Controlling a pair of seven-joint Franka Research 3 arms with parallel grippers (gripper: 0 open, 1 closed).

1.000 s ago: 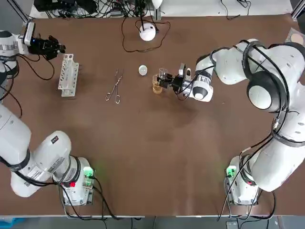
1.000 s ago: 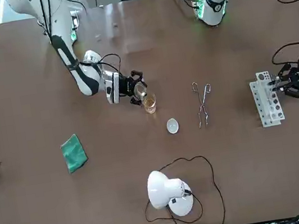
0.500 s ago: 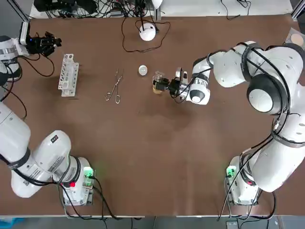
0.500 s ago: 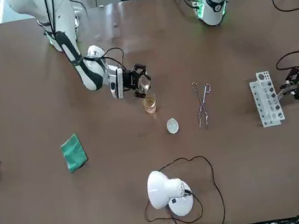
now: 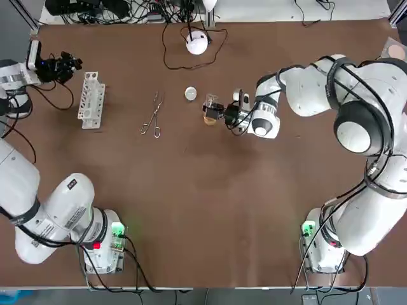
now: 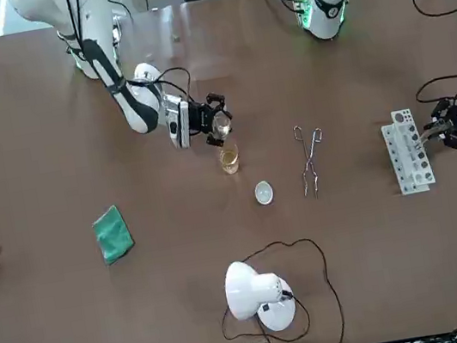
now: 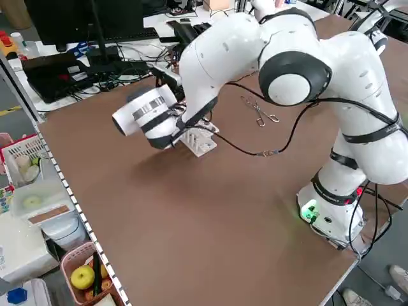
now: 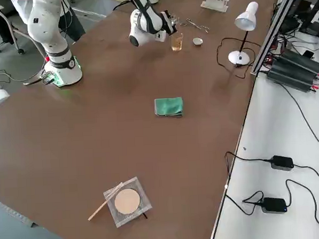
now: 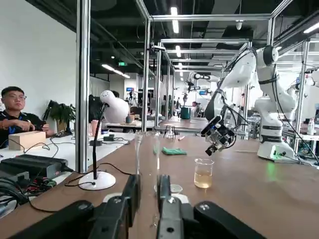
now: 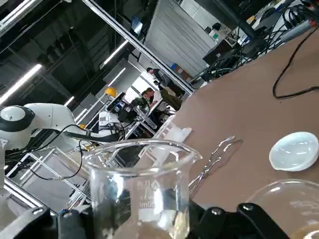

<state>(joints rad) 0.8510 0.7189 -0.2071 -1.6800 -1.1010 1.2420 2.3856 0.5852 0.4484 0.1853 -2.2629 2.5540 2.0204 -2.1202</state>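
My right gripper [image 5: 215,108] is shut on a small clear glass beaker [image 10: 142,184], held above the table. Right beside it, a second beaker with amber liquid [image 5: 208,118] [image 6: 228,160] stands on the brown table; its rim [image 10: 284,201] shows close by in the right wrist view. My left gripper [image 5: 68,63] [image 6: 445,121] hovers at the far left by a white test tube rack [image 5: 90,100] [image 6: 405,152]. It is shut on a clear glass test tube [image 9: 147,159], which stands upright between its fingers [image 9: 130,194].
Metal tongs [image 5: 152,114] and a small white dish [image 5: 191,93] lie between the rack and the beakers. A white desk lamp [image 5: 198,42] with a looping cord stands at the far edge. A green cloth [image 6: 113,233] and a wire mesh with a disc [image 8: 126,201] lie on the right side.
The right gripper has carried its beaker a little to the left, closer to the amber beaker. The left gripper shifted slightly around the rack's far end with the tube still in it.
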